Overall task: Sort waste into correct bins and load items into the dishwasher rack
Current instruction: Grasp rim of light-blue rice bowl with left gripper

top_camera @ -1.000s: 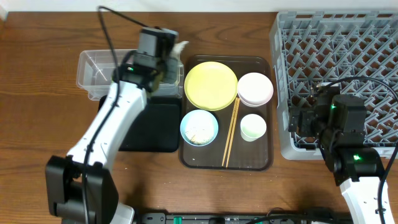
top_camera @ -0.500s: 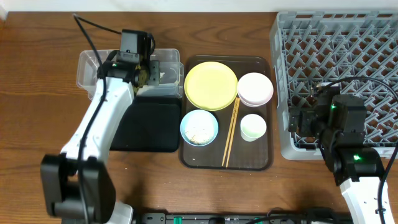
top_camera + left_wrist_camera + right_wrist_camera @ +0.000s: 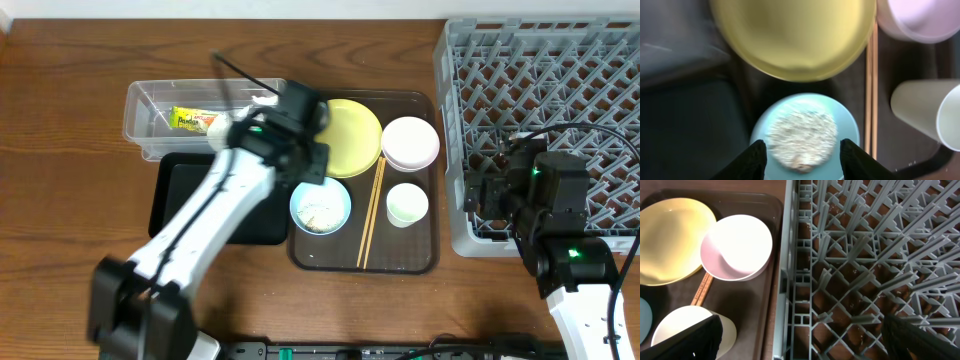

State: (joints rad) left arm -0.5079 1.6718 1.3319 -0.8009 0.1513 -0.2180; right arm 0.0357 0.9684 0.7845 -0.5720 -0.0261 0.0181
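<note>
**Light blue bowl of scraps: not yet emptied, rack unloaded**

**Item.** Round light blue bowl (image 3: pixel 320 205), mouth up, on the near-left part of the dark brown rectangular serving tray (image 3: pixel 400 262). It holds a pile of pale rice-like scraps (image 3: pixel 801 134) at its middle. Being round, it has no long axis.

**Attending.** Left claw (image 3: pixel 804 160), about half open and empty, directly above the bowl with one finger either side of the pile.

**Adjacent.**
- Pair of thin wooden chopsticks (image 3: pixel 371 212), just right of the bowl. The long axis runs far to near across the tray, the far ends leaning slightly toward the rack. Which ends are the tips cannot be told.
- Round yellow plate (image 3: pixel 350 135), behind the bowl.
- Pale pink bowl (image 3: pixel 410 143), far right of the tray.
- Small whitish-green cup (image 3: pixel 407 204), near right of the tray.

**Progress, as judged.**
- Done: the small yellow-green printed wrapper (image 3: pixel 187 120) lies in the clear rectangular plastic tub (image 3: pixel 135 110).
- Uncertain: the tissue is not made out, since the arm covers that end of the tub.
- Left: the scraps are unbinned, and the shallow black plastic tray (image 3: pixel 175 200) shows nothing where visible.
- Left: all five items stand on the serving tray, and nothing shows in the large grey lattice rack (image 3: pixel 540 80).

**Also.** Right claw (image 3: pixel 805 345), fingers wide apart and empty, over the rack's near-left edge. Everything rests on the brown wooden table (image 3: pixel 60 200).
</note>
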